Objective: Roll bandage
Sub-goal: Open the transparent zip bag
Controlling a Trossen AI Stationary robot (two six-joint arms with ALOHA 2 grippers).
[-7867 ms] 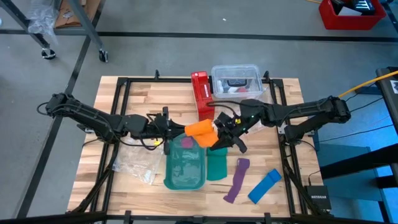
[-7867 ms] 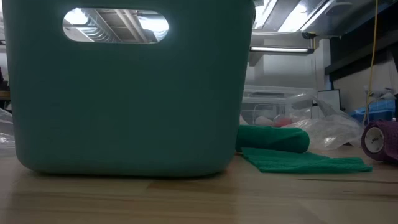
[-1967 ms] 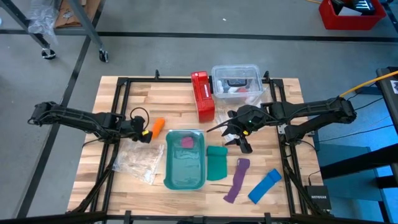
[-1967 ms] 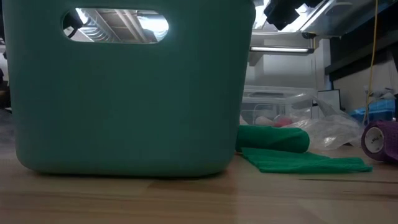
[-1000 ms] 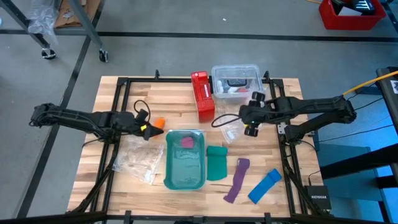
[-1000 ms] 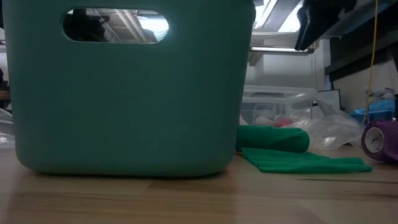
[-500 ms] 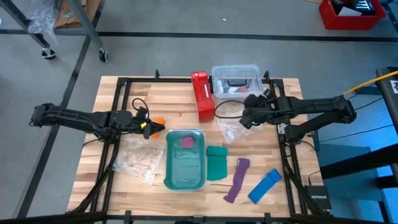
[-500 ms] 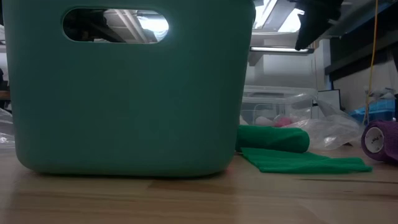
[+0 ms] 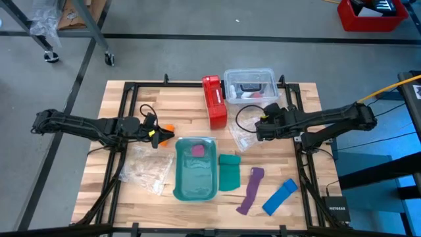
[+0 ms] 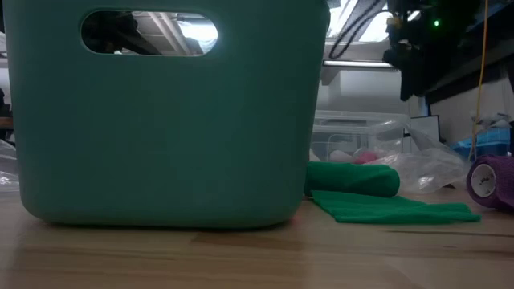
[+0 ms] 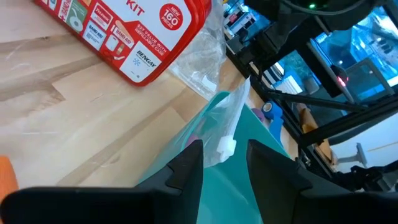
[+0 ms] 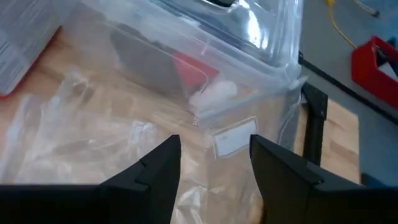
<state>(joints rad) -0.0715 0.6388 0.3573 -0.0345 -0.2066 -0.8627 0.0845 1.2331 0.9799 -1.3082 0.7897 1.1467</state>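
while the left gripper (image 9: pixel 160 135) is held well above the left half of the worktop (image 9: pixel 168 105), its two dark fingers (image 11: pixel 186 171) stand a little apart with nothing between them. the bandage (image 9: pixel 168 128), a small orange band, sits on the wood just beside that gripper's tip, on the far side of it; in the left wrist view only a sliver of orange (image 11: pixel 5 175) shows at the frame's edge. just past the gripper is the teal bin (image 9: pixel 195 168), whose rim (image 11: pixel 214 109) fills the space ahead of the fingers, and a bit of pink shows inside it. a crumpled clear plastic bag (image 9: pixel 145 170) lies on the near side of the left arm, beside the bin.

the right gripper (image 9: pixel 261 128) is over the right half of the worktop, its fingers (image 12: pixel 155 165) parted and empty, pointing at the clear plastic box (image 9: pixel 250 84) near the far edge. thin clear film (image 9: pixel 242 137) lies on the wood under and beside it. the red first-aid box (image 9: pixel 214 101) stands between that clear box and the bandage, touching the clear box's side.

near the front edge, a green cloth (image 9: pixel 229 172) lies against the bin, with a purple strip (image 9: pixel 250 189) and a blue strip (image 9: pixel 279 196) further right. from table height the bin (image 10: pixel 165 112) blocks most of the scene.
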